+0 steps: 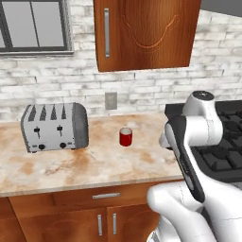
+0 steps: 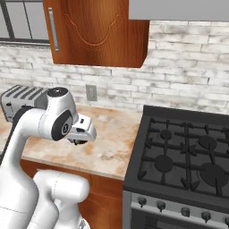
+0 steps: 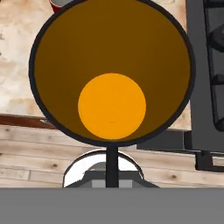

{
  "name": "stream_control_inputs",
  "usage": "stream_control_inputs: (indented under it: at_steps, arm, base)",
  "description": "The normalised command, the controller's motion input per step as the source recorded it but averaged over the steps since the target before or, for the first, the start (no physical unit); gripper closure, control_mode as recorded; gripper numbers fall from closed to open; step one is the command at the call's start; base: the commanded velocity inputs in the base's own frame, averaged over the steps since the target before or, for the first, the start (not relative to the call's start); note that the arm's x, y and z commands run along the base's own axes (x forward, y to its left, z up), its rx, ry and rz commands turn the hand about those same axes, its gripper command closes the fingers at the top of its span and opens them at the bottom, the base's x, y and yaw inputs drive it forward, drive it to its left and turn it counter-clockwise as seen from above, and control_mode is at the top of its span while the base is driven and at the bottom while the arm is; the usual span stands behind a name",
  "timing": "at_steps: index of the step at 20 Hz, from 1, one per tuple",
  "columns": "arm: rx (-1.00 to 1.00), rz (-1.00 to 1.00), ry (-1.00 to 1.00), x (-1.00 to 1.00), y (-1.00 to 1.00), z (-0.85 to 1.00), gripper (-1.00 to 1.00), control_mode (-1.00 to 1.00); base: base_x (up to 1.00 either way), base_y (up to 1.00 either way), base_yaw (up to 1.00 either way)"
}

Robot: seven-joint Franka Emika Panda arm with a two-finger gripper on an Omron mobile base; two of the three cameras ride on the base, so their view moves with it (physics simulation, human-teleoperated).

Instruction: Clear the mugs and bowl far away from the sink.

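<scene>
Marble counter runs under your brick wall, from the toaster near its left end to the black stove at its right edge. Between them you see the red mug standing upright toward the back, well apart from the toaster. At the right, your gripper is clamped on the handle of the black mug, whose orange inside faces your hand camera above the counter's front edge.
</scene>
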Motion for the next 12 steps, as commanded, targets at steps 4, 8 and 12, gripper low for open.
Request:
stream_control_inputs:
  at_steps: [4, 8, 12]
  arm:
    - [0.00, 0.19, 0.02, 0.44, 0.00, -0.39, 1.00, -1.00]
    - [0.00, 0.13, 0.02, 0.34, 0.00, -0.37, 1.00, -1.00]
    - [0.00, 0.08, 0.05, 0.41, 0.00, -0.38, 1.00, -1.00]
  base:
    - [0.00, 0.00, 0.00]
    - [0.00, 0.00, 0.00]
    - [0.00, 0.00, 0.00]
